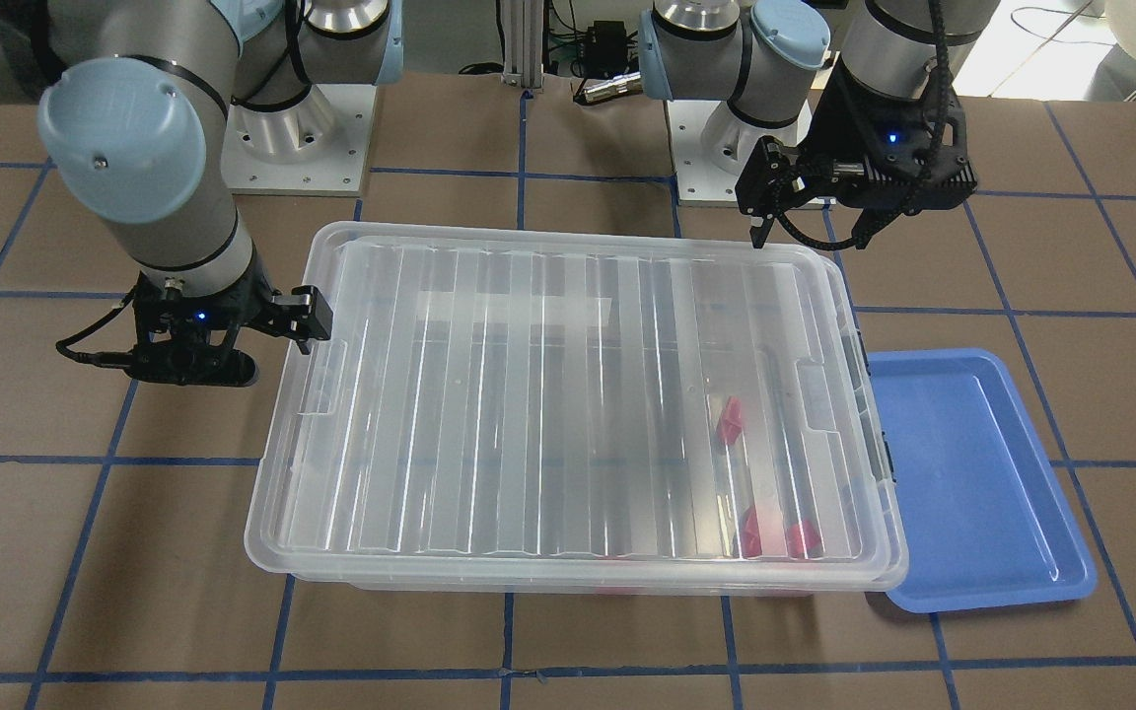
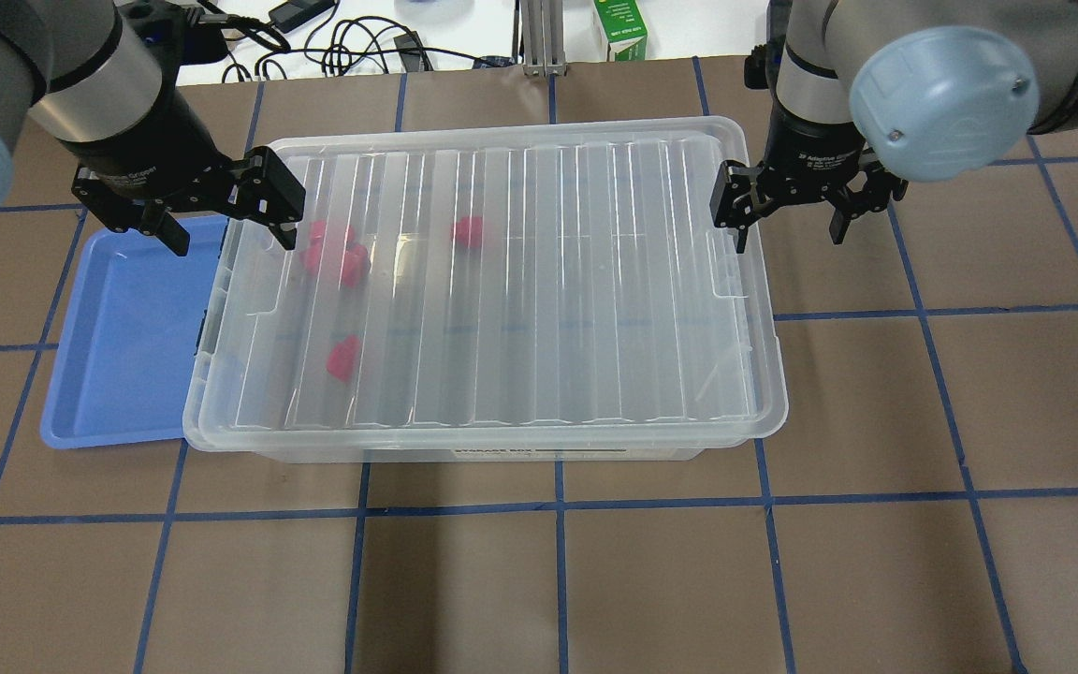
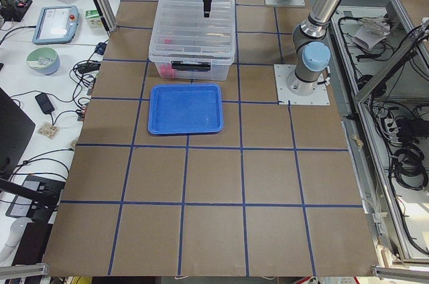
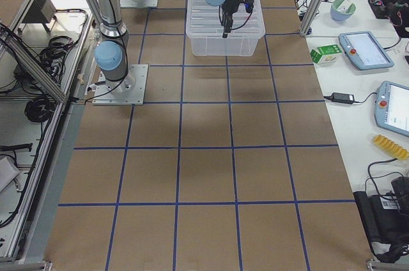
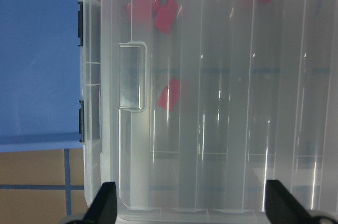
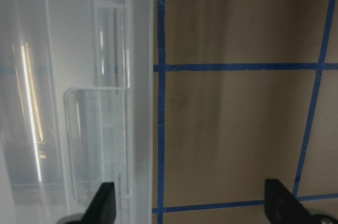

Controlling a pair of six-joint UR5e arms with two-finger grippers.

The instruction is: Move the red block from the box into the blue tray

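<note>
The box (image 2: 548, 281) is a large clear bin with its ribbed lid on, in the middle of the table. Several red blocks lie inside at its left end, one (image 2: 344, 358) alone and one (image 2: 469, 231) farther along; they also show in the left wrist view (image 5: 169, 97). The blue tray (image 2: 118, 346) lies empty against the box's left end. My left gripper (image 2: 225, 220) is open above the box's left edge, one finger over the tray and one over the lid. My right gripper (image 2: 787, 215) is open above the box's right edge.
A green carton (image 2: 620, 28) and cables lie beyond the table's far edge. The brown table (image 2: 595, 580) is marked with a blue tape grid. Both arm bases (image 1: 297, 148) stand on the near side of the box.
</note>
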